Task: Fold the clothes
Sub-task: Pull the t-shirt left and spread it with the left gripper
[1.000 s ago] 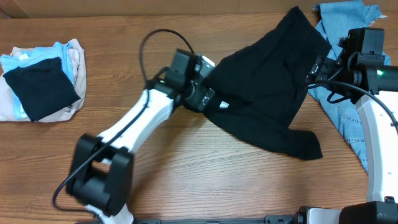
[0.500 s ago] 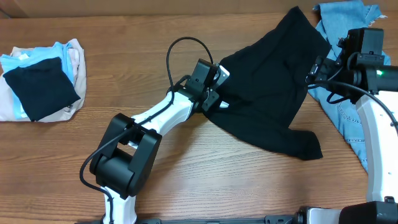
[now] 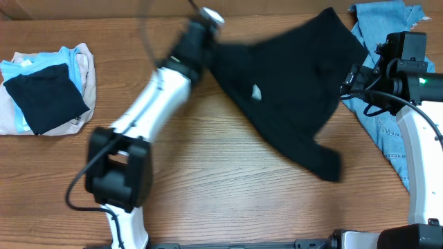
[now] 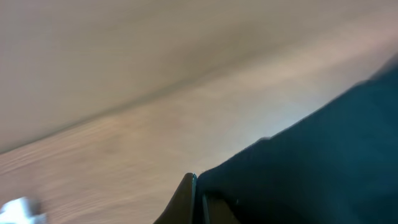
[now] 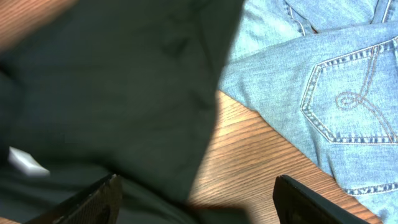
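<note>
The black garment (image 3: 291, 90) lay spread on the right half of the table (image 3: 228, 187). Its nearest end was a narrow tail hanging toward me, and from there it widened up to the far edge, with a small white tag (image 3: 257, 91) showing on the dark cloth. It looked rumpled rather than flat, and its left side was drawn up toward the left gripper (image 3: 206, 19).

On my right wrist camera the right gripper (image 5: 199, 205) had its two fingers (image 5: 93, 199) spread wide with nothing between them. One hung over the black cloth (image 5: 112, 93) and the other over bare wood. Whether either touched what was under it, I could not tell.

The left gripper sat farther back by the table's far edge and was badly smeared with motion. On its own camera one dark fingertip (image 4: 189, 199) met the hem of the garment (image 4: 323, 168), and the gripper was pinching the cloth.

The table was light wood grain. A pair of blue jeans (image 3: 387, 117) lay along its right edge, partly under the garment, with a stitched back pocket (image 5: 348, 99) plain on the wrist view. Well apart on the left was a pile of folded clothes (image 3: 45, 86) with a dark piece on top. A pale wall (image 3: 83, 8) ran beyond the far edge.
</note>
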You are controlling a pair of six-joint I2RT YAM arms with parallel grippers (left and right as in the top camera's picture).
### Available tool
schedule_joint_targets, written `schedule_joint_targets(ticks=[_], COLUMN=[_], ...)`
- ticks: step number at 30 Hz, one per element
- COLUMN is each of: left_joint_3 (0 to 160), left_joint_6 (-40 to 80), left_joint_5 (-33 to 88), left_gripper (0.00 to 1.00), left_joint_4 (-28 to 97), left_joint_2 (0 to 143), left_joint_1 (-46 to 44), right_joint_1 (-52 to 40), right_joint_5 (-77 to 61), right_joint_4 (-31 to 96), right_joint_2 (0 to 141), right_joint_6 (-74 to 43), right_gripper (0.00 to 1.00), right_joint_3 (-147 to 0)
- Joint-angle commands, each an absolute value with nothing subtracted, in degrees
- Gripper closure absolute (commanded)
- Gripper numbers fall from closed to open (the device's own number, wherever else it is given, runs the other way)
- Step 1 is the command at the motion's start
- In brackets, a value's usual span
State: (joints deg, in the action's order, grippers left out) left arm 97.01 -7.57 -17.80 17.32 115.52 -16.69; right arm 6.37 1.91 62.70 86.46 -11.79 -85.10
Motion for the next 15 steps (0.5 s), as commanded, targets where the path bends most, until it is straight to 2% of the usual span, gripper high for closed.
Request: schedule_joint_targets(ticks=[1,2,3,4,10,15], left_joint_3=[102.2,103.0,103.3,103.4,103.4,103.4], left_joint_6=[2.7,6.1,8.3,10.5,12.5,12.5], left_joint_5=[-19.8,-18.4,-16.4,-12.0,11.3,19.1], left_gripper=[0.92,0.62,0.2,0.0,0.0,0.0], left_joint_4=[21.6,24.5,26.7,29.6,44.6,53.9], left_joint_2=[114.5,114.5,114.5,114.5,114.7,114.7], left_joint_1=[-7.2,-4.6,-3.0,-0.9,3.8,0.6], right_joint_1=[6.5,6.5,6.5,6.5,6.5,6.5], right_joint_5=[2.3,2.3,2.3,2.3,2.3,2.3], right_joint_4=[62.9,63.0,63.1,63.1,62.8,62.7], right_joint_2=[86.0,86.0,86.0,86.0,86.0,86.0], right_joint_6=[-12.0,-12.0,-12.1,-12.1,-12.0,-12.0], right_gripper=[0.19,0.19,0.19,0.19,0.18,0.18], right_joint_3=[-85.6,-85.6,-85.6,-85.6,-85.6,-85.6])
